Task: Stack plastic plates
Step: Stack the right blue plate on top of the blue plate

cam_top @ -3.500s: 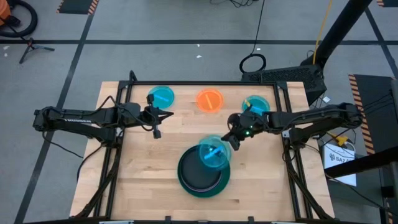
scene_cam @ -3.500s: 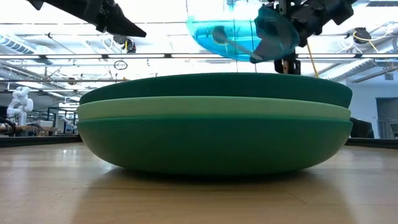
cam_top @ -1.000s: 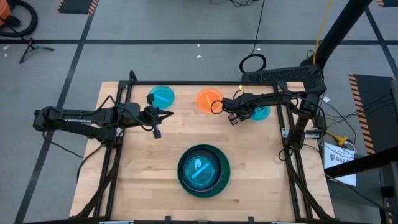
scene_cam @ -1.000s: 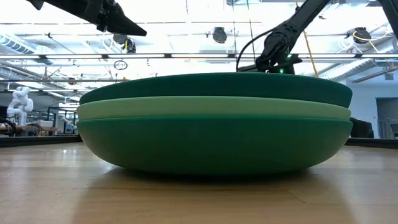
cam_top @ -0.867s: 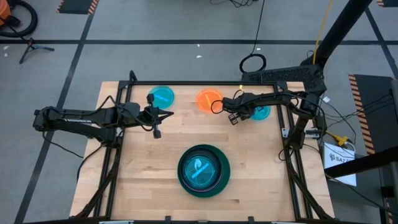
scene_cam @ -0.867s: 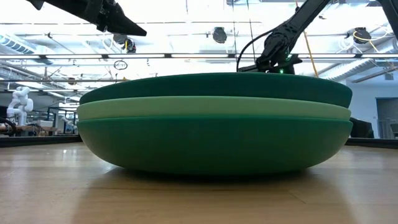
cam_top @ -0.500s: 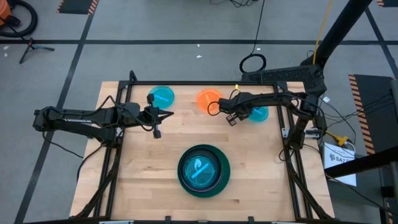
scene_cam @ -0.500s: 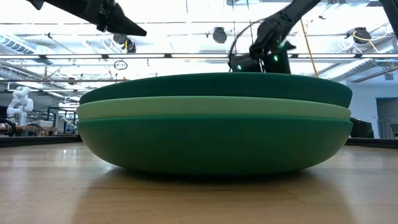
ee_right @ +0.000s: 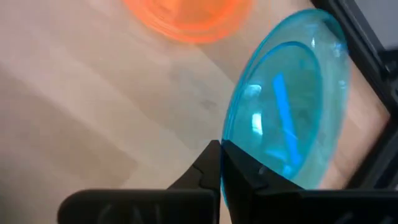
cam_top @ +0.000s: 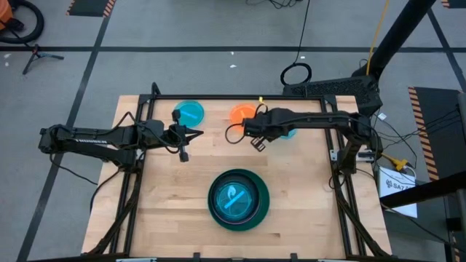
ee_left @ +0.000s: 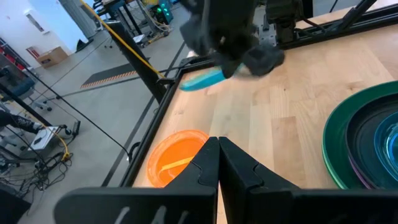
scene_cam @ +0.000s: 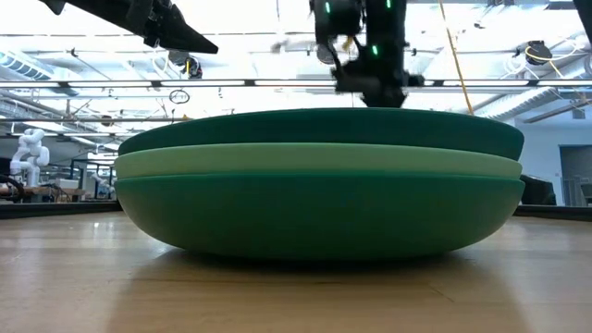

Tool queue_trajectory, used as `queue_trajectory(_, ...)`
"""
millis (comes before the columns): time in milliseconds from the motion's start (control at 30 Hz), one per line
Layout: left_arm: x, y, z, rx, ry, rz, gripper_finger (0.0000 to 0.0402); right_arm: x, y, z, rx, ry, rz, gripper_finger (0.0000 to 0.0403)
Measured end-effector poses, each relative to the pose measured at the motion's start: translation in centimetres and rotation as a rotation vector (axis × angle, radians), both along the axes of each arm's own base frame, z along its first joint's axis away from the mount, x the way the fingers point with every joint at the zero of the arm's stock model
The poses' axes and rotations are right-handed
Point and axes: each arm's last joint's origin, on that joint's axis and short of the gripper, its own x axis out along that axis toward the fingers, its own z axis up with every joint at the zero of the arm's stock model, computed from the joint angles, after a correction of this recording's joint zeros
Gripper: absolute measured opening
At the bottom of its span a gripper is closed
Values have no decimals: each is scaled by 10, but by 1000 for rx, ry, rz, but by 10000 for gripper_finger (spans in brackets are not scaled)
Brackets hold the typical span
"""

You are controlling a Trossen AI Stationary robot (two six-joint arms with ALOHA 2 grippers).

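Beside the orange plate, a blue plate has just been pinched by the right hand and lifted, ready for the green stack. Left hand is kept shut, empty.

High view: overhead, straight down on the whole table and both arms. Low view: at tabletop height, very near the plate stack, facing the room behind. Left wrist view: looks past its fingers across the wood toward the orange plate and the stack's rim. Right wrist view: close on a cyan plate and the orange plate. All four views share the tabletop.
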Motion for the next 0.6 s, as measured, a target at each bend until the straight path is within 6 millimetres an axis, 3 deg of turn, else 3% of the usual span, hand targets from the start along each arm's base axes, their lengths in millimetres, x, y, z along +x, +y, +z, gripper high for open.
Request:
queue_trajectory(333, 0, 0, 0, 0, 0, 0, 4, 24, 61, 60, -13, -227, 193, 1)
queue_trajectory(600, 0, 0, 0, -4, -2, 1, 4, 28, 110, 78, 92, -317, 445, 1)
